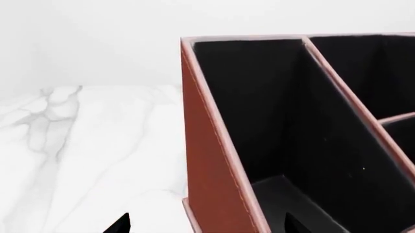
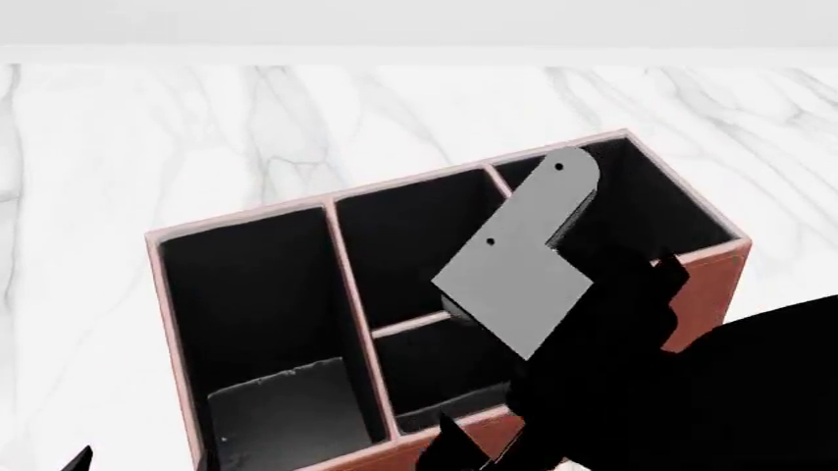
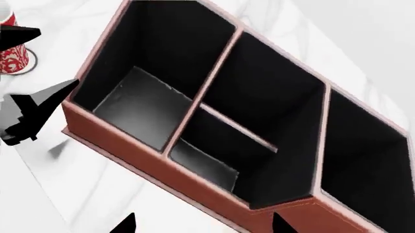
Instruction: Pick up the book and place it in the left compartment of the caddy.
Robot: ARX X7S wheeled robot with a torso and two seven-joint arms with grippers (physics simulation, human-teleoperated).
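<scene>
Book: no view shows a distinct black-covered volume with white page edges, so its position cannot be told. A flat grey rectangle is seen low in the left compartment (image 2: 262,314), but it cannot be told whether this is the bay floor catching light or a cover.

The caddy (image 2: 713,285) is a rectangular box in reddish-brown leather-look material with stitched seams, pale rim edges and matte black lining. It stands on a white marble table (image 2: 392,108) with grey veining.

The right arm (image 2: 524,265) is seen above the caddy in the head view. Its flat grey bracket and black body cover part of the middle bays and the tall bay at the far side from the left compartment.

The left gripper (image 1: 207,224) is shown with its fingertips (image 1: 120,224) apart and nothing between them but the caddy's outer side wall: one tip is outside the caddy and the other over the left compartment. The right gripper (image 3: 202,224) is likewise shown with its fingertips (image 3: 279,223) apart and holding nothing, above the caddy's front wall.

Only the right wrist view shows a red patterned mug (image 3: 13,48), on the table beside the caddy's left-compartment end. The crossbar dividing the middle bay is clearest in that view.
</scene>
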